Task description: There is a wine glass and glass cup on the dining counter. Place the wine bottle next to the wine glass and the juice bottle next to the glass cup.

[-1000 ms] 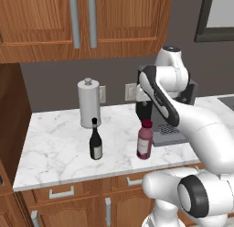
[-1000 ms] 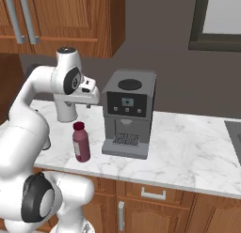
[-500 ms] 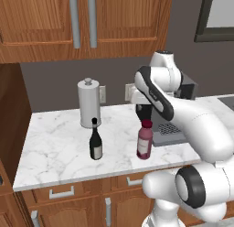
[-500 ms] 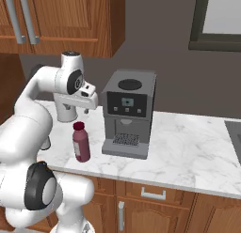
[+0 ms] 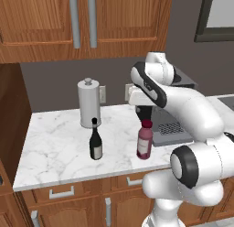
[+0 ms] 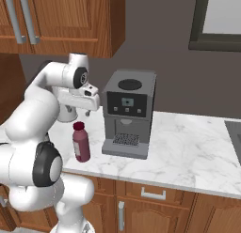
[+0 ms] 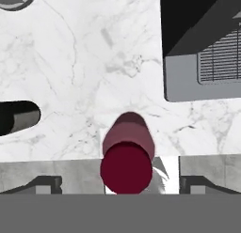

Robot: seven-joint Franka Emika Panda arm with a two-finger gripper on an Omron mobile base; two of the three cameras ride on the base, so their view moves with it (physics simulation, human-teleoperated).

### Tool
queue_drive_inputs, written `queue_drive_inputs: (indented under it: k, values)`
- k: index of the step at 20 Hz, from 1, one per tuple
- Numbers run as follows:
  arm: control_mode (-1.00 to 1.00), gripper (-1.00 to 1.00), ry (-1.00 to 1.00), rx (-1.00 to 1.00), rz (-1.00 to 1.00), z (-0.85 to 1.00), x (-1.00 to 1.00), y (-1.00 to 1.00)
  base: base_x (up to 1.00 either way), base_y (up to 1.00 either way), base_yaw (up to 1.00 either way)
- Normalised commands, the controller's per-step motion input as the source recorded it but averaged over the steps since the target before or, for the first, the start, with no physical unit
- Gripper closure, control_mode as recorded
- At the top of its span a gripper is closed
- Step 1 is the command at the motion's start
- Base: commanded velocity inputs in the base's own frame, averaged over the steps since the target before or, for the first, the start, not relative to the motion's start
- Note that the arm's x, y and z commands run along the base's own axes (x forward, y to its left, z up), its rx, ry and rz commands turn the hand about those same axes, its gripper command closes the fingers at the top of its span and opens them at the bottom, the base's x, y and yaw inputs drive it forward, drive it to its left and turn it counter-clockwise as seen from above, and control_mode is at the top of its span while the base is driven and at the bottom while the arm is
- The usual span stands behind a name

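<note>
The end effector (image 7: 126, 182) has opened slightly wider above the juice bottle (image 5: 145, 139).

You had a grey coffee machine (image 6: 127, 113) on the marble desk (image 5: 55, 148), a paper-towel holder (image 5: 89, 104) standing well apart.

Hand view straight down, close
</note>
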Motion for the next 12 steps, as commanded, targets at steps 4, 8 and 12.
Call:
queue_drive_inputs:
  k: [4, 8, 12]
  values:
    - [-1.00, -1.00, 0.17, 0.00, 0.00, -0.14, 0.12, 0.00, 0.00, 0.00, 0.00]
    - [-1.00, -1.00, 0.16, 0.00, 0.00, -0.13, 0.03, 0.00, 0.00, 0.00, 0.00]
    - [-1.00, -1.00, 0.07, 0.00, 0.00, -0.12, -0.06, 0.00, 0.00, 0.00, 0.00]
